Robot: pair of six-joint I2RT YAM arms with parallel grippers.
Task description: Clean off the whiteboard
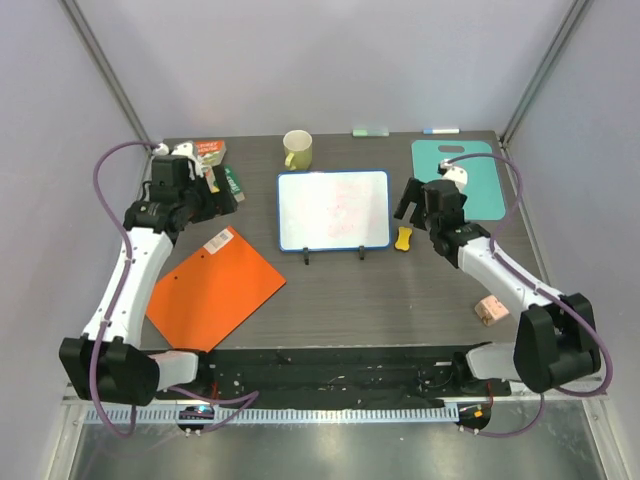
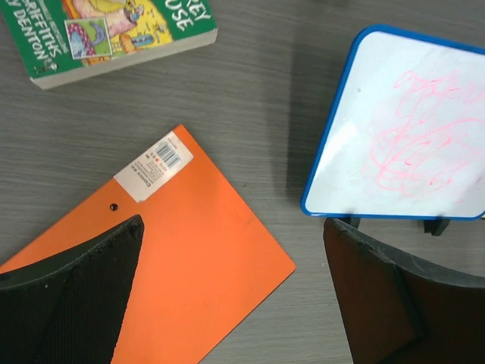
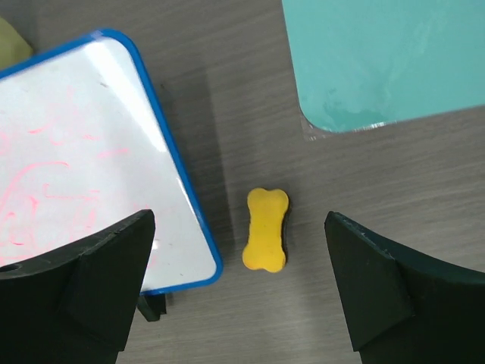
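1. Centrally on the dark wood-grain table (image 1: 400,290), the whiteboard (image 1: 333,209) is seen, propped on two small black feet at its near edge. Faint red scribbles (image 2: 424,136) are spread over its white surface inside the thin blue frame.
2. The left gripper (image 2: 233,222) is held above the table just left of the whiteboard. Its jaws are spread wide and nothing is gripped.
3. The right gripper (image 3: 239,218) is held just right of the whiteboard, jaws likewise spread wide, with nothing gripped.
4. A yellow bone-shaped eraser (image 3: 266,230) is seen lying on the table below the right gripper. It is placed just beside the whiteboard's near right corner without touching it.
5. An orange folder (image 1: 215,290) is laid flat at the near left, a barcode sticker fixed at its far corner.
6. A green paperback book (image 2: 106,34) is found at the far left, beyond the left gripper.
7. A yellow-green mug (image 1: 297,150) is set just beyond the whiteboard's far left corner.
8. A teal cutting board (image 1: 460,178) is laid at the far right, apart from the whiteboard.
9. A small pink object (image 1: 491,310) is seen at the near right beside the right arm; what it is cannot be told.
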